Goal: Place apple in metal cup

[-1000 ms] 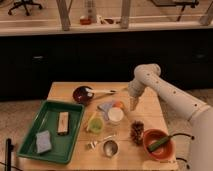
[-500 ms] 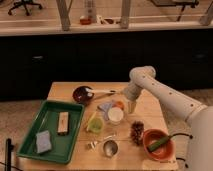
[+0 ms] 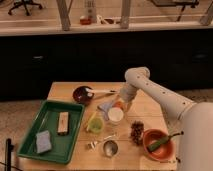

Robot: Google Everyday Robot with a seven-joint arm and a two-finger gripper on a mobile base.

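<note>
The apple (image 3: pixel 119 105) is a small orange-red fruit near the table's middle, just behind a white-topped cup (image 3: pixel 115 115). My gripper (image 3: pixel 120 101) hangs at the end of the white arm that reaches in from the right, and it is right at the apple, partly covering it. The metal cup (image 3: pixel 110 148) is a short shiny steel cup with a dark inside. It stands upright near the table's front edge, well in front of the gripper and apart from it.
A yellow-green cup (image 3: pixel 95 125) stands left of the white-topped cup. A dark bowl (image 3: pixel 81 94) with a spoon sits behind. A green tray (image 3: pixel 30 142) holds a sponge and a bar. An orange-red bowl (image 3: pixel 152 148) and a brown lump (image 3: pixel 136 132) are front right.
The arm has swung left and lowered, bringing my gripper down onto the apple. The cups and bowls have not moved.
</note>
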